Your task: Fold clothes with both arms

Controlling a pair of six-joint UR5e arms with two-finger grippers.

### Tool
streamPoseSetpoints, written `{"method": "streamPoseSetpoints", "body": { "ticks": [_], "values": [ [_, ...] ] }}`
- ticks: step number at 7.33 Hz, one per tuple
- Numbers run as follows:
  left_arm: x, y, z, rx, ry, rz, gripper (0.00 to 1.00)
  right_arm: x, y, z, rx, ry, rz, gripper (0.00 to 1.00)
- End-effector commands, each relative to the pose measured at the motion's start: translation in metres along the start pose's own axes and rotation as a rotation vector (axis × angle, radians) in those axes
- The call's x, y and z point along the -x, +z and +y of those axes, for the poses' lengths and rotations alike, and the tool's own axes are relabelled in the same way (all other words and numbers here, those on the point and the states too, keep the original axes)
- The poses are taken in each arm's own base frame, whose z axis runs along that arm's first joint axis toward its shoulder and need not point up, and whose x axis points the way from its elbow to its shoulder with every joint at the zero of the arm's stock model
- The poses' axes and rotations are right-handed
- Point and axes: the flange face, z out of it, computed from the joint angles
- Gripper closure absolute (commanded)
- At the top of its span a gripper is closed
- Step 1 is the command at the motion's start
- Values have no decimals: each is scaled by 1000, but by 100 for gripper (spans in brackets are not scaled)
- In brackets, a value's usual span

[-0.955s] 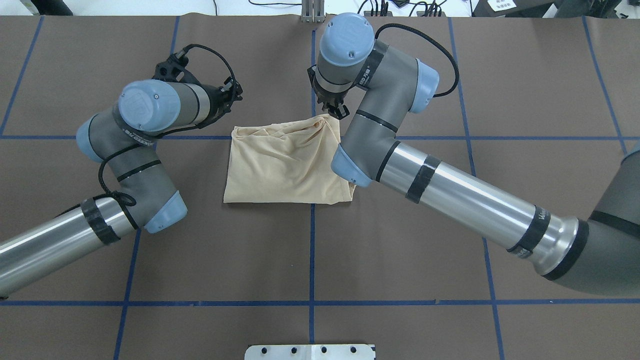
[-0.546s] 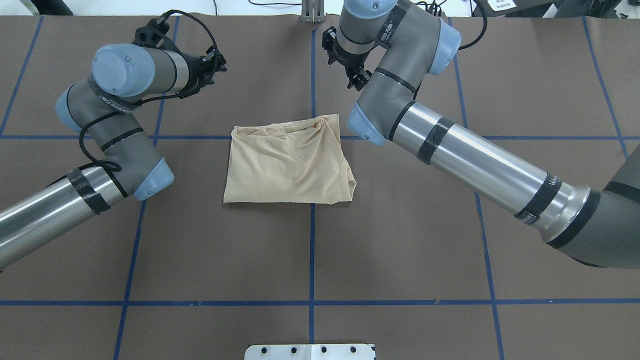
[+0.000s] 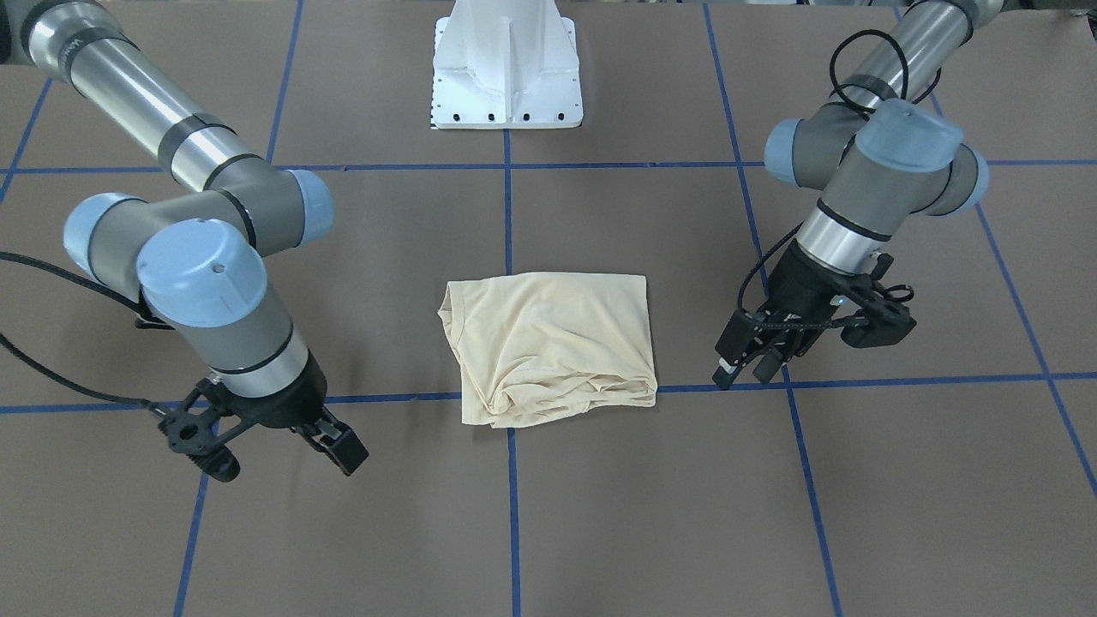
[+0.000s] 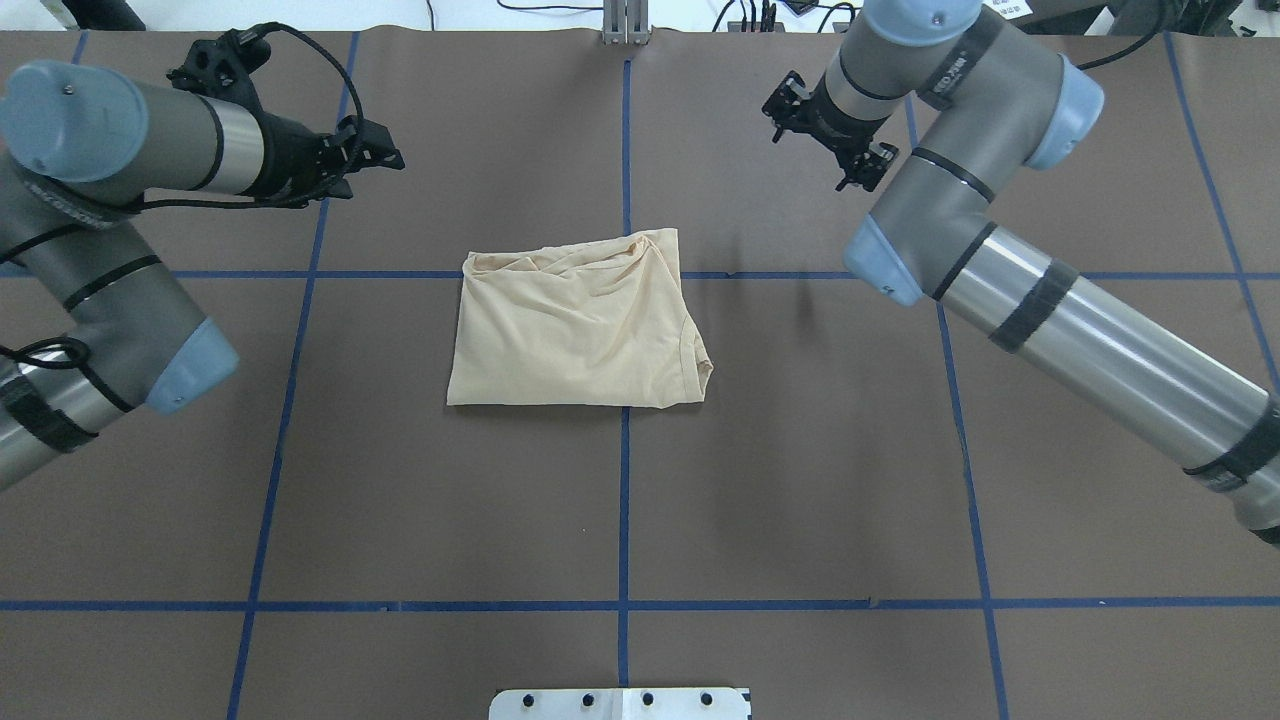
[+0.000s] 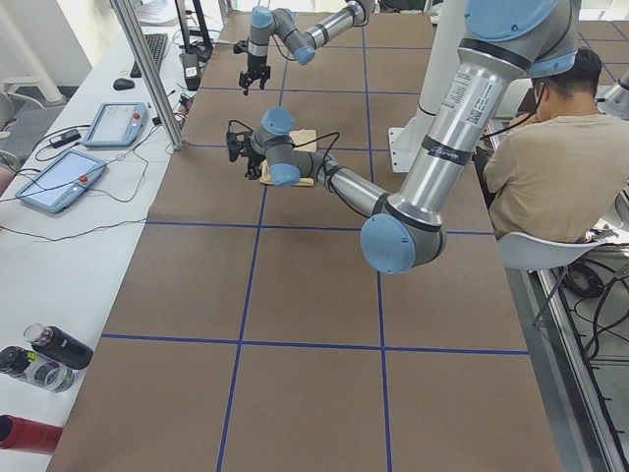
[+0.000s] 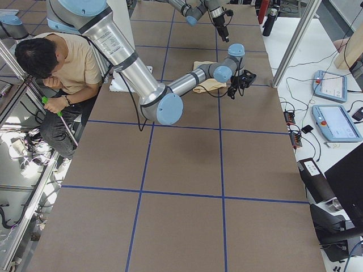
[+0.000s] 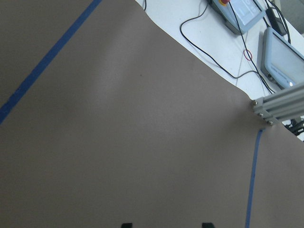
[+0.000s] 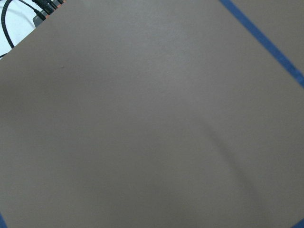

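Note:
The clothes, one cream-yellow shirt [image 4: 575, 325], lie folded into a rough rectangle at the table's middle, with wrinkles bunched along the far edge [image 3: 548, 338]. No print shows. My left gripper [image 4: 365, 165] hovers open well to the shirt's far left, on the right of the front-facing view [image 3: 747, 367]. Its two fingertips [image 7: 126, 225] show apart at the bottom of the left wrist view. My right gripper [image 4: 828, 135] hangs open beyond the shirt's far right, its fingers spread wide [image 3: 284, 463]. Neither touches the cloth. The right wrist view shows the brown cover, blue tape and some cables at the table's edge.
The white pedestal base [image 3: 506, 77] sits on the robot's side of the table. Blue tape lines [image 4: 624, 500] grid the brown cover. A seated person [image 5: 550, 157] is beside the table. Control tablets [image 6: 340, 122] and bottles [image 5: 39, 359] lie on the side bench past an aluminium post [image 5: 147, 74].
Both arms swung outward from the shirt: the right gripper left its far right corner and moved right, the left gripper moved left and farther back. The shirt has not moved.

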Motion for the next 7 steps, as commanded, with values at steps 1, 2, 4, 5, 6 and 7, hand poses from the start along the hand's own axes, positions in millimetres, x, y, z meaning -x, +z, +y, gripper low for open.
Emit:
{"method": "streamPoseSetpoints", "body": {
  "ticks": [1, 2, 4, 5, 6, 7],
  "values": [
    [87, -70, -9, 54, 263, -31, 1, -90, -44, -58, 20, -280, 72, 0],
    [141, -106, -17, 67, 392, -68, 1, -143, -56, -92, 71, -366, 68, 0],
    [245, -172, -34, 76, 612, -161, 1, -270, -74, -154, 117, -542, 80, 0],
    [296, -202, -38, 92, 741, -232, 0, -339, -87, -182, 128, -614, 95, 0],
    [335, -232, -47, 128, 816, -308, 0, -407, -94, -194, 164, -685, 89, 0],
    [366, -258, -58, 181, 839, -367, 0, -445, -108, -206, 179, -737, 86, 0]
  ]
}}
